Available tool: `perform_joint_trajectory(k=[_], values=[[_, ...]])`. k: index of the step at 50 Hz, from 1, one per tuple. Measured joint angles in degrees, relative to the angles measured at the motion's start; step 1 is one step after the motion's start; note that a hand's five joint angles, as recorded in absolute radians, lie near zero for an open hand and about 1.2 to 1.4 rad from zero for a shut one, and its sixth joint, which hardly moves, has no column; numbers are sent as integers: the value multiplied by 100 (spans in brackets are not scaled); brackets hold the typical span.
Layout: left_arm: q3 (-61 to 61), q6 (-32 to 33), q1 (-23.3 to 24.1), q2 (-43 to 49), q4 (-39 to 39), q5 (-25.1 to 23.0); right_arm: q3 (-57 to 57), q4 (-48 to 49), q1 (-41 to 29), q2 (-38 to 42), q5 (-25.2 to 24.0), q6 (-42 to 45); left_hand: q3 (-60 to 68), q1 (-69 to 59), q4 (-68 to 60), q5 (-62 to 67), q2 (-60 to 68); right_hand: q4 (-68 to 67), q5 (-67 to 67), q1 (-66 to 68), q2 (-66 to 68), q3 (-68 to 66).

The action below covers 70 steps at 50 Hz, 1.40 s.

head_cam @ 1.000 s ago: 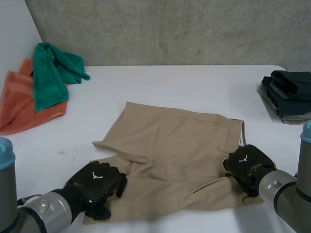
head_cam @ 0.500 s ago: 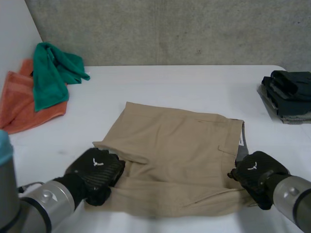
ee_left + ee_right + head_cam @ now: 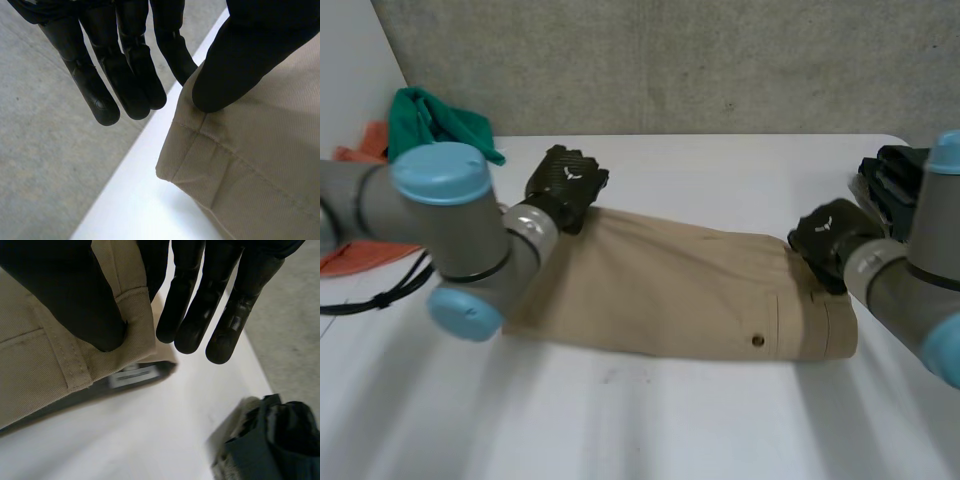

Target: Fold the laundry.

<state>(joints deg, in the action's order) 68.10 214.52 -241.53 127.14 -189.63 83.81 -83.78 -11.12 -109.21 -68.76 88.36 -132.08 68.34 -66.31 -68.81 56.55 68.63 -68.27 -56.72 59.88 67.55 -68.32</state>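
Tan shorts [image 3: 690,290] are being folded in half across the middle of the white table [image 3: 650,430]. My left hand [image 3: 568,180] is at the fold's far left corner. In the left wrist view its thumb [image 3: 240,60] pinches the hemmed corner [image 3: 200,160] against a finger, while the other fingers stay straight. My right hand [image 3: 830,240] is at the far right corner by the waistband. In the right wrist view its thumb [image 3: 75,300] pinches the waistband corner [image 3: 132,335] the same way, well above the table.
A green towel [image 3: 435,120] lies on an orange towel [image 3: 350,255] at the far left, partly behind my left arm [image 3: 440,230]. A stack of dark folded clothes [image 3: 910,180] stands at the right edge, close to my right hand [image 3: 270,440]. A concrete wall runs behind the table.
Both hands carried the shorts' near edge up and over toward the far edge, folding them in half. The left hand closed on the cloth as it went.
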Motion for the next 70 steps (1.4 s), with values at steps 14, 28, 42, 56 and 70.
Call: perform_joint_trajectory(k=[14, 28, 42, 56, 70], values=[[-2265, 319, 81, 2325, -1292, 60, 1429, 2311, -85, 1996, 629, 185, 1, 0, -2, 0, 1, -1, -13, 0, 3, 0], [-2603, 302, 151, 2817, -2019, -2, 1785, 3706, -115, 2814, 1004, 656, -5597, 5551, 5692, -5394, -5662, 5457, 5262, -4762, -5483, 5613], [259, -391, 269, 269, -2747, 62, -96, 1134, 293, 325, -162, -1500, -5602, 5551, 5700, -5394, -5684, 5398, 5090, -4608, -5242, 5296], [1561, -1258, 250, -483, -2432, 39, -1213, 1653, 880, 417, -1157, -2309, -5602, 5551, 5700, -5394, -5684, 3925, 3896, -3269, -3887, 3943], [1616, -1258, 254, -471, -2421, 42, -1029, 2114, 965, 1063, -894, -1844, -5602, 5551, 5700, -5394, -5684, 14, 336, -855, 2, 110]])
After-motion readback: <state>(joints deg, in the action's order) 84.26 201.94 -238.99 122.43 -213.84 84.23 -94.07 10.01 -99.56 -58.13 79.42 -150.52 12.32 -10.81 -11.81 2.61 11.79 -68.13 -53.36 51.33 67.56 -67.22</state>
